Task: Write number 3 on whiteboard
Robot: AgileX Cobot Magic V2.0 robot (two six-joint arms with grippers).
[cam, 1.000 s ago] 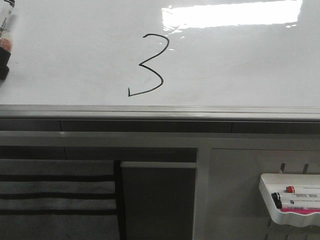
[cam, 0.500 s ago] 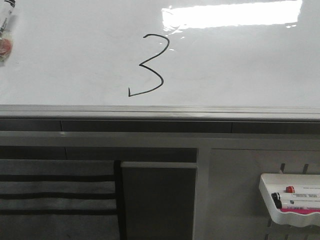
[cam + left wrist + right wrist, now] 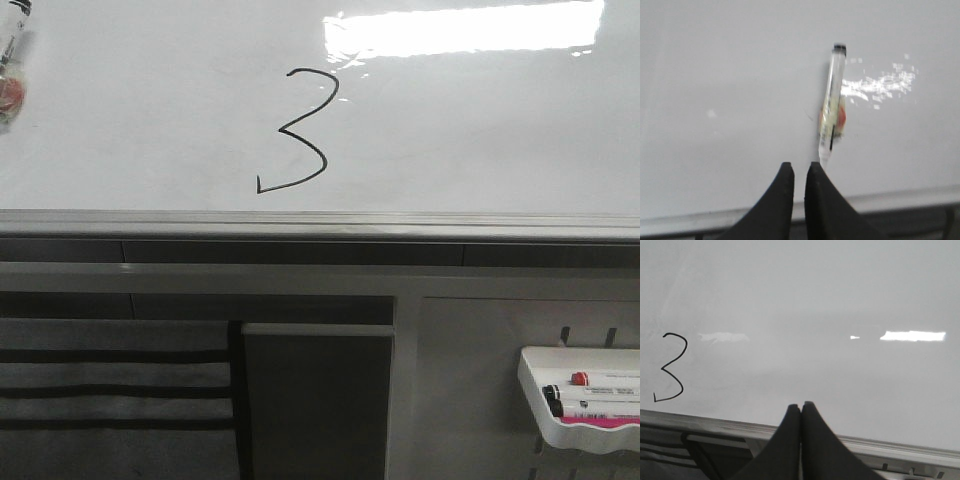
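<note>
The whiteboard [image 3: 480, 130] is glossy white with a grey metal frame along its near edge. A thin black number 3 [image 3: 281, 130] is drawn left of its middle; it also shows in the right wrist view [image 3: 662, 369]. A clear marker [image 3: 832, 105] with a red patch lies on the whiteboard [image 3: 715, 75] just beyond my left gripper [image 3: 800, 167], whose jaws stand slightly apart and hold nothing. The marker shows at the far left edge of the front view [image 3: 10, 60]. My right gripper [image 3: 801, 406] is shut and empty over the board's near frame.
A small white tray [image 3: 530, 375] with several markers [image 3: 600, 400] hangs below the board at the right. A grey panel [image 3: 318, 400] and dark striped cloth [image 3: 110, 390] sit under the frame. Light glare [image 3: 460, 28] lies on the board's far right.
My left gripper's dark tip, seen by the marker at the front view's left edge a second ago, has drawn out of that view. The marker stays on the board.
</note>
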